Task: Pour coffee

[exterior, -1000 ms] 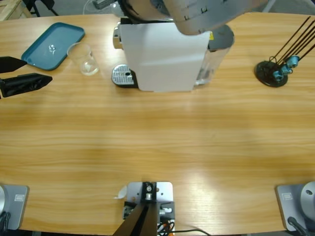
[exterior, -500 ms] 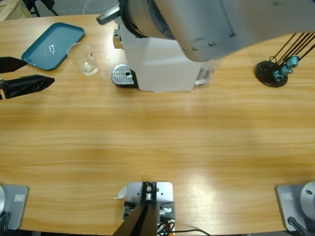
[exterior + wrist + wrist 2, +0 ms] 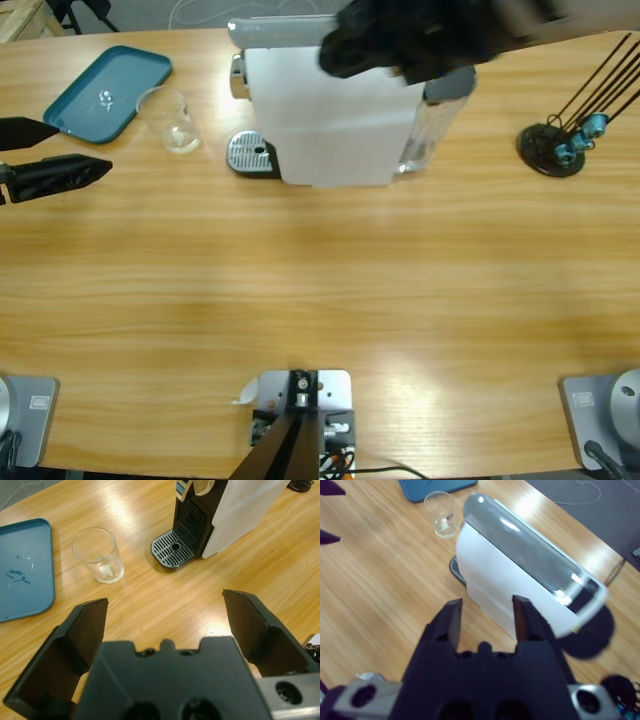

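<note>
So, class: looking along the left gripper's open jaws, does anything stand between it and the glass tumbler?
Nothing visible does. Only bare wooden table lies between the left gripper and the glass tumbler. The blue tray sits off to one side of that path, the coffee machine to the other.

Lighting: bright, even, from overhead. Broad pale sheen on the worktop (image 3: 320,300) near the high view's bottom middle; a stronger streak of glare across the wood at the left wrist view's top. Hard white highlight along the coffee machine (image 3: 520,580) lid in the right wrist view. Shadows: soft and short, close under the glass tumbler (image 3: 98,555) and drip tray. Blur: the dark arm (image 3: 420,35) over the machine is smeared in the high view; the right wrist view is soft throughout. Left claw (image 3: 165,625) body near the lens out of focus.
</note>
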